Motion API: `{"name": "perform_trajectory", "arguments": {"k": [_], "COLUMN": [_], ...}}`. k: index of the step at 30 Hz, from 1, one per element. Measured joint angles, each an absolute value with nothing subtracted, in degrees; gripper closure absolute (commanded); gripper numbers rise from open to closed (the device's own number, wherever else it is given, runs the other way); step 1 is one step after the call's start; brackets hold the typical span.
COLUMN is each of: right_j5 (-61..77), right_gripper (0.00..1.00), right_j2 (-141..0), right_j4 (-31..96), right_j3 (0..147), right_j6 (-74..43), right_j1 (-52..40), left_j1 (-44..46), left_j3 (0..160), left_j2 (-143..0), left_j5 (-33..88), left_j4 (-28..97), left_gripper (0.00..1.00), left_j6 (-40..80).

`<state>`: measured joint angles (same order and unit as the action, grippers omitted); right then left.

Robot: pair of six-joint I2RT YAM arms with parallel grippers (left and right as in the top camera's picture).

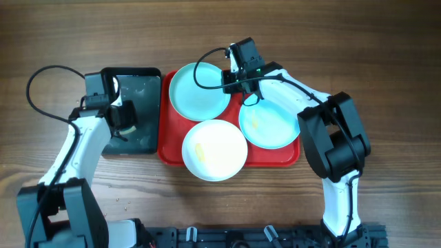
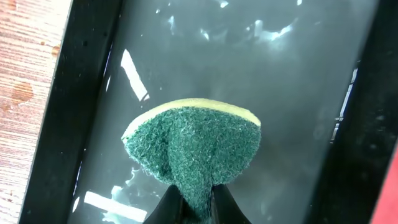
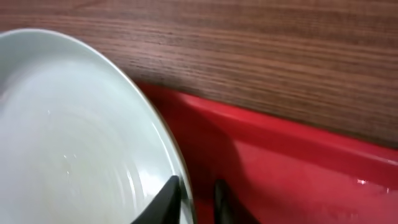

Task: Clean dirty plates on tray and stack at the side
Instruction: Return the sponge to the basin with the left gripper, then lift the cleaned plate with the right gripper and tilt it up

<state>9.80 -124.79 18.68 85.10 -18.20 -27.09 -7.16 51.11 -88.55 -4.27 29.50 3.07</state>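
Three plates lie on the red tray (image 1: pixel 289 157): a pale turquoise plate (image 1: pixel 196 93) at the back left, a second turquoise plate (image 1: pixel 272 127) at the right with a faint yellowish smear, and a white plate (image 1: pixel 214 150) in front with a yellow smear. My right gripper (image 1: pixel 234 86) straddles the right rim of the back-left turquoise plate (image 3: pixel 68 137). In the right wrist view the right gripper (image 3: pixel 196 183) has one finger on the plate's inner side and the other over the tray (image 3: pixel 280 162), a narrow gap beside the rim. My left gripper (image 2: pixel 191 194) is shut on a green sponge (image 2: pixel 193 140).
The sponge (image 1: pixel 126 129) and left gripper (image 1: pixel 124 122) hang over a wet black tray (image 1: pixel 145 83) left of the red tray. Its dark walls (image 2: pixel 68 106) flank the sponge. Bare wooden table (image 1: pixel 386 62) surrounds both trays.
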Motion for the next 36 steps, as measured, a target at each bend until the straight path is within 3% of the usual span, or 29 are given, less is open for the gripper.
{"name": "perform_trajectory", "arguments": {"k": [19,27,36], "right_j5": [8.6,-1.4,-18.4], "right_gripper": [0.96,0.96,0.96], "right_j2": [-121.6,-121.6,-121.6], "right_j4": [18.6,23.4,12.4], "right_j3": [88.5,100.5,102.4], "right_j6": [-19.9,-20.1,-15.5], "right_j1": [-27.4,-34.4,-44.5], "left_j1": [-7.1,-7.2,-7.2], "left_j3": [50.8,50.8,50.8], "left_j2": [-86.9,-81.6,-80.9], "left_j5": [-4.7,-4.6,-4.3], "left_j4": [29.1,31.0,31.9], "left_gripper": [0.96,0.96,0.96], "left_j6": [4.8,6.3,7.4]}}
